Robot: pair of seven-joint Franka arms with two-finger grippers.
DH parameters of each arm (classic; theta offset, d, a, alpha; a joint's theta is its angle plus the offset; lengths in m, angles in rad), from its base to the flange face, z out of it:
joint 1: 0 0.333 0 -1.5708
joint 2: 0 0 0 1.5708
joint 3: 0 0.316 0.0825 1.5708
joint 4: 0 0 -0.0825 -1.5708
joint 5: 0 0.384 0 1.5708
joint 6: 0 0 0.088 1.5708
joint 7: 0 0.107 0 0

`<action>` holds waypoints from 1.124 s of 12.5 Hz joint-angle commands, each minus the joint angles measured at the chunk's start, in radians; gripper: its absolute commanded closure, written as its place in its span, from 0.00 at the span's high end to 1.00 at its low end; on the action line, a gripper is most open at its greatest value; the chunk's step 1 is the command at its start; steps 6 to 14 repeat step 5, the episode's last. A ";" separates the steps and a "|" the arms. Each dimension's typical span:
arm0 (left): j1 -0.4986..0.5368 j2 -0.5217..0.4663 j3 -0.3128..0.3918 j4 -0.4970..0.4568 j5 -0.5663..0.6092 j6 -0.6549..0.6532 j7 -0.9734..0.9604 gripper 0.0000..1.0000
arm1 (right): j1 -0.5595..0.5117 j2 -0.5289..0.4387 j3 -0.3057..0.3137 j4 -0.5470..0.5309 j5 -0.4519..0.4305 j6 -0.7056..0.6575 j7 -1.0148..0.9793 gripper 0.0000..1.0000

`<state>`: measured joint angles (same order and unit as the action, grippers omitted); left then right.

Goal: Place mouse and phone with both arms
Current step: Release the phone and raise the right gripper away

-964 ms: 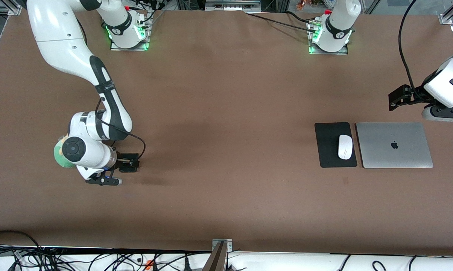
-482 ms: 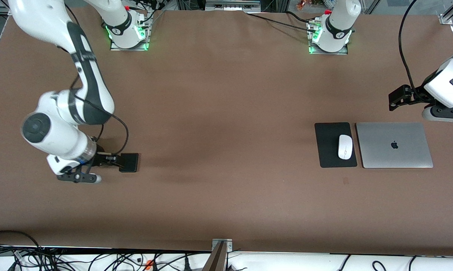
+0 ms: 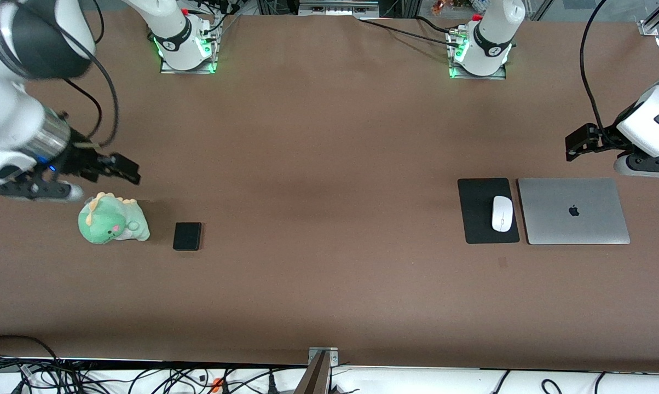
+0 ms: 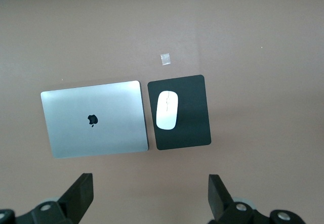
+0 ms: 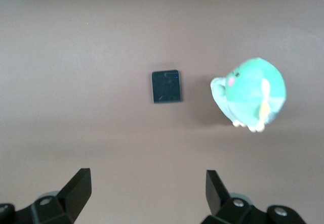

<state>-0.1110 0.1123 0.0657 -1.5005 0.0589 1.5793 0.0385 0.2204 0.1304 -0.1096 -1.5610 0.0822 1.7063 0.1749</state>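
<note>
— Up went the right gripper point(image 3: 122, 167)! Half a second back it was low, right at the phone point(image 3: 187, 236). Now it hangs high with its fingers wide apart and nothing in them.

— So where is the phone?

— Flat on the table point(image 3: 318, 164), by itself, just beside the green dino toy point(image 3: 112, 219), on the side toward the mouse point(image 3: 502, 213). It sits in the same spot as before. A second ago the arm hid the toy; now you can see all of it.

— And the mouse?

— On the black pad point(image 3: 477, 210), just beside the laptop point(image 3: 573, 210). It has not moved.

— What about the left gripper point(image 3: 578, 141)?

— It waits up over the table near the laptop, fingers spread apart, holding nothing, same as before.

— Then are they done?

— I think so. Both things are down and both grippers are empty.
</note>
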 commanded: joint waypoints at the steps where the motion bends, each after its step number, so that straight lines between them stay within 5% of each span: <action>1: -0.001 -0.017 0.006 -0.017 -0.014 0.002 -0.006 1.00 | -0.010 -0.038 -0.004 -0.031 -0.004 -0.034 -0.034 1.00; 14: -0.001 -0.017 0.005 -0.017 -0.013 0.002 -0.005 1.00 | -0.003 -0.035 0.002 -0.025 -0.042 -0.042 -0.057 1.00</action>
